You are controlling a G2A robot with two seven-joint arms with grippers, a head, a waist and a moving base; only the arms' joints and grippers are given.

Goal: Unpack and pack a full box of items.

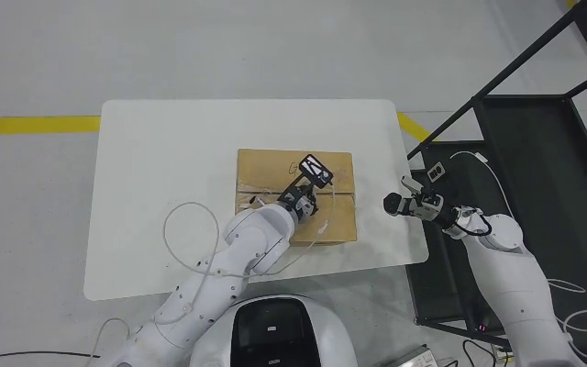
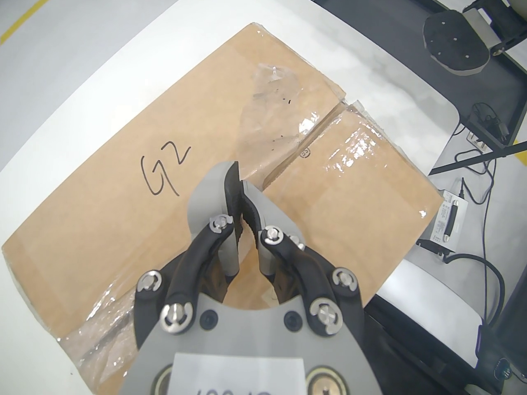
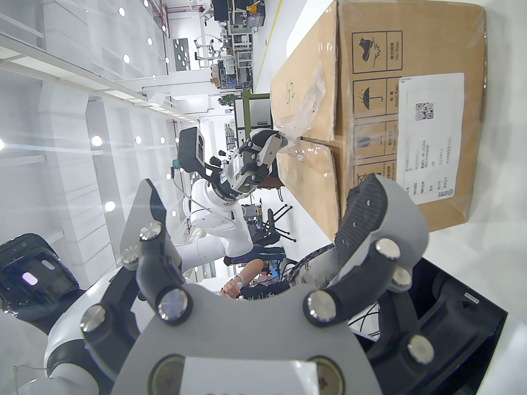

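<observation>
A brown cardboard box [image 1: 268,174] marked with a handwritten code lies in the middle of the white table [image 1: 156,165]. Its top flaps [image 2: 103,207] meet at a taped seam. A strip of clear tape [image 2: 267,108] stands crumpled and lifted off that seam. My left gripper [image 2: 235,174] sits on the seam mid-box, shut on the lower end of the tape; from the side the left gripper [image 3: 280,138] touches the box top [image 3: 370,18]. My right gripper [image 3: 259,207] is open, facing the labelled end of the box, apart from it near the table's right edge [image 1: 396,203].
A black metal cart [image 1: 523,138] stands just right of the table, with a power strip [image 1: 435,171] and cables on it. A white adapter [image 2: 448,215] lies below the table edge. A yellow floor line [image 1: 46,123] runs on the left.
</observation>
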